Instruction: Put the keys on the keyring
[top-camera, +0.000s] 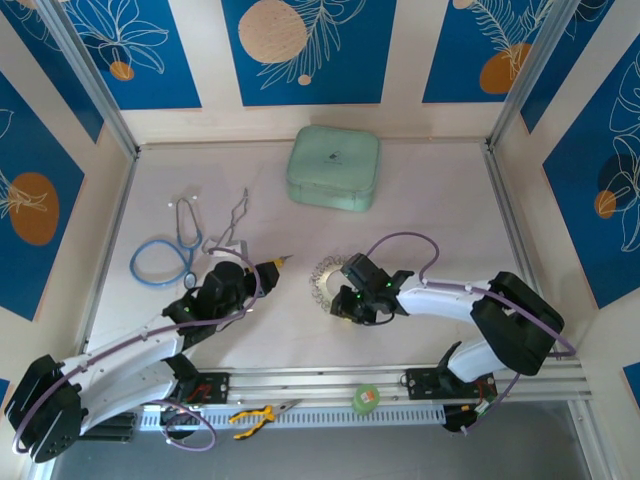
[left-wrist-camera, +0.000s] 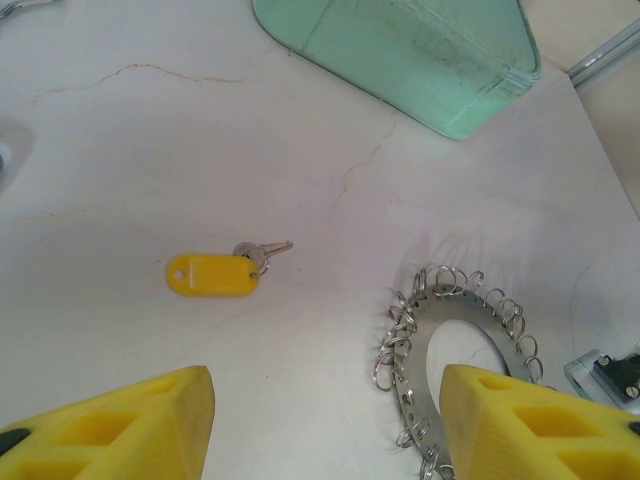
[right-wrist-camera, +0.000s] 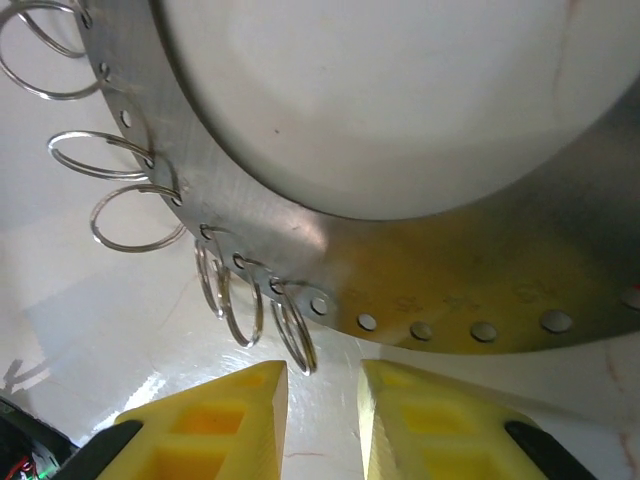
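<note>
We log the small silver key with yellow plastic tag (left-wrist-camera: 212, 274) flat on the white surface (left-wrist-camera: 150, 150), long axis left-right in the left wrist view, blade rightward toward the silvery looped metal keyring (left-wrist-camera: 455, 340); left fingers (left-wrist-camera: 150, 425) spread empty, right fingers (right-wrist-camera: 230, 420) nearly closed beside the ring's edge, gripping nothing.

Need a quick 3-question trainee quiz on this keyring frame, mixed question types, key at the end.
1. True or false: the left gripper already holds the yellow-tagged key.
2. Multiple choice: in the top view, the keyring lies nearest to A) the mint green case B) the right gripper C) the blue stethoscope.
3. Fill in: in the left wrist view, the yellow-tagged key lies to the ____ of the keyring.

Key:
1. False; its jaws stand open and apart from the key.
2. B
3. left
</note>
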